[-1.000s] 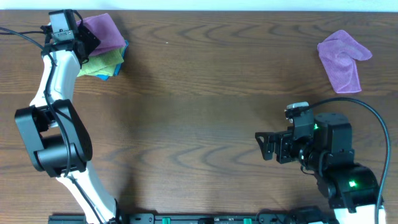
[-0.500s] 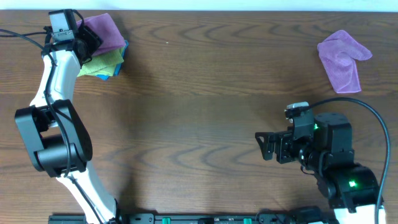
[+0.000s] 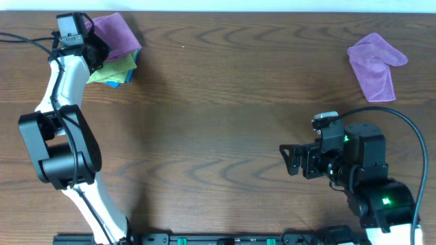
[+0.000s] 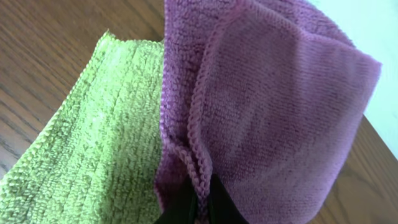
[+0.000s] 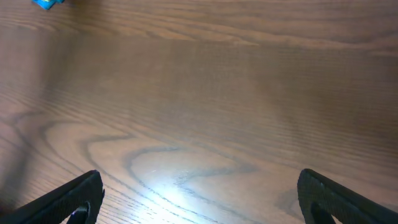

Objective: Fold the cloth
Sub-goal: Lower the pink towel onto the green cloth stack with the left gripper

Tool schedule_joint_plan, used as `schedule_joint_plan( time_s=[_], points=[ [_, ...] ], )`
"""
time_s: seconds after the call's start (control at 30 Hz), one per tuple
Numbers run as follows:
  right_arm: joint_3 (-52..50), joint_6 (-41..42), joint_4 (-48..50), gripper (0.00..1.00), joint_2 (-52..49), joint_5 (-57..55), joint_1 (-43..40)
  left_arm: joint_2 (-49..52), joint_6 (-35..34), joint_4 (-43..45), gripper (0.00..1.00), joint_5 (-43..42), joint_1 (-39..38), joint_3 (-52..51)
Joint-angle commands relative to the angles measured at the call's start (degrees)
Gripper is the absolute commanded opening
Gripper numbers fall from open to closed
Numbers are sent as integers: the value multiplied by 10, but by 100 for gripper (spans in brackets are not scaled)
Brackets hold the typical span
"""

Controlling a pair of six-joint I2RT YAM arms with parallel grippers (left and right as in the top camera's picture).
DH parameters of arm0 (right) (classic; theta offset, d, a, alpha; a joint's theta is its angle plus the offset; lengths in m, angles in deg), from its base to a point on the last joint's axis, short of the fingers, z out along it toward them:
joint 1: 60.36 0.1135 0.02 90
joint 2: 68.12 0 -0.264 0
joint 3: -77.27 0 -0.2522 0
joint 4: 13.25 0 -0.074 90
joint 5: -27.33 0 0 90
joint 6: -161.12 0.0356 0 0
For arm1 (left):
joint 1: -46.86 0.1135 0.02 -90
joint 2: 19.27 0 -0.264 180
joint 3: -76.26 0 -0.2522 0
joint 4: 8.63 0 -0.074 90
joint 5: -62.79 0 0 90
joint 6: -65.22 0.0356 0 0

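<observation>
A purple cloth (image 3: 116, 30) lies on top of a stack of folded cloths at the table's far left corner. My left gripper (image 3: 95, 46) is shut on its doubled hem. In the left wrist view the hem (image 4: 200, 163) runs down between the dark fingertips of the left gripper (image 4: 202, 204), and the purple cloth (image 4: 273, 106) bulges up over a green cloth (image 4: 93, 143). A second, crumpled purple cloth (image 3: 375, 64) lies at the far right. My right gripper (image 3: 286, 160) hovers open over bare wood, its fingers (image 5: 74, 199) wide apart with nothing between them.
Under the held cloth the stack shows a yellow-green cloth (image 3: 112, 68) and a blue one (image 3: 117, 82). The table's far edge (image 3: 218, 10) runs just behind both cloths. A corner of the blue cloth (image 5: 48, 3) shows at the top left of the right wrist view.
My left gripper has shut on the purple cloth's hem and the cloth has shifted slightly right. The right arm has not moved.
</observation>
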Motion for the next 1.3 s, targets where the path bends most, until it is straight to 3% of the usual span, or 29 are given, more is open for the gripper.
schedule_joint_plan(
  time_s=[0.0, 0.37, 0.97, 1.03, 1.1, 1.27],
  points=[
    [-4, 9, 0, 99, 2, -1, -5, -3, 37, 1, 6, 2, 4, 9],
    [-4, 9, 0, 99, 2, -1, -5, -91, 74, -19, 6, 5, 17, 10],
    [-4, 9, 0, 99, 2, -1, -5, -80, 96, -109, 8, 35, 17, 9],
    [-4, 9, 0, 99, 2, -1, -5, -80, 96, -115, 13, 51, 17, 8],
    [-4, 9, 0, 99, 2, -1, -5, -80, 97, -118, 30, 67, 17, 8],
    [-4, 9, 0, 99, 2, -1, -5, -80, 106, -125, 59, 81, 17, 8]
  ],
)
